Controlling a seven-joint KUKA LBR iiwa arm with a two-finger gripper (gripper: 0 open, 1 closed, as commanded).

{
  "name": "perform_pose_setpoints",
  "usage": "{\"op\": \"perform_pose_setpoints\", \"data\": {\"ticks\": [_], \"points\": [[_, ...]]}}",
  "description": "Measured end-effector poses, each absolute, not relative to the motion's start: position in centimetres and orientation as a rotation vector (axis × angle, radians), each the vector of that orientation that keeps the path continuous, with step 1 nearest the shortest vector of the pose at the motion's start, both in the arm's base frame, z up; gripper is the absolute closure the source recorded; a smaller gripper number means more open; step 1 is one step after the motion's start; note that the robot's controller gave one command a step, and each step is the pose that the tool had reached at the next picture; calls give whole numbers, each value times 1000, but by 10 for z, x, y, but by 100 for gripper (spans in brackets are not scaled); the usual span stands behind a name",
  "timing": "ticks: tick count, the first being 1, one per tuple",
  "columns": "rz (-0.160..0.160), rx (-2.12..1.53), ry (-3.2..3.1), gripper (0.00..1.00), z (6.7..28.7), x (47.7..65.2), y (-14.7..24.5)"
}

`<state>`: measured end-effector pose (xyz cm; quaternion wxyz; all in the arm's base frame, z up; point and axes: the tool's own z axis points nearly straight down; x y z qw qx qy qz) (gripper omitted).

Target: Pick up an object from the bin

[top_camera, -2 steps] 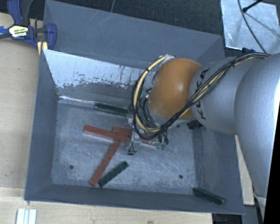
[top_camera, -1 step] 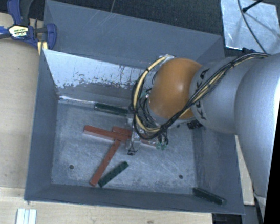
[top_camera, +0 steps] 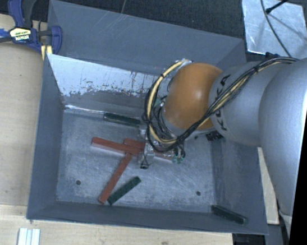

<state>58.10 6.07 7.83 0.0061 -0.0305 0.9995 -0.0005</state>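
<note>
The arm [top_camera: 269, 107] comes into the grey bin [top_camera: 47, 149] from the right. Its orange cover [top_camera: 194, 94], wrapped in cables [top_camera: 158, 100], hangs over the middle of the bin floor. Below the cover, the gripper [top_camera: 146, 162] is low over the floor, right where two red-brown sticks cross. The wrist and cables hide its tip, so I cannot tell whether it is clenched, released or grasping anything.

The first red-brown stick [top_camera: 110, 145] lies flat and runs leftward from the gripper, with its near end under or against the gripper. The second red-brown stick [top_camera: 114, 181] starts just beside the gripper and slants down and to the left, towards the front wall. It crosses the first stick close to the gripper.

A short dark green stick [top_camera: 124, 190] lies just below and left of the gripper, beside the lower end of the slanting red-brown stick and touching or nearly touching it. Another dark green stick [top_camera: 121, 119] lies above and left of the gripper, along the foot of the back wall. A third dark green stick [top_camera: 228, 215] lies well to the gripper's right and below it, in the front right corner of the bin, apart from the others.
</note>
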Motion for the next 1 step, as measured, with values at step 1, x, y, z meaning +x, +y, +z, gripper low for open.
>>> {"op": "perform_pose_setpoints", "data": {"ticks": [1], "points": [[-2,-96,3136,100,91,580,61]]}}
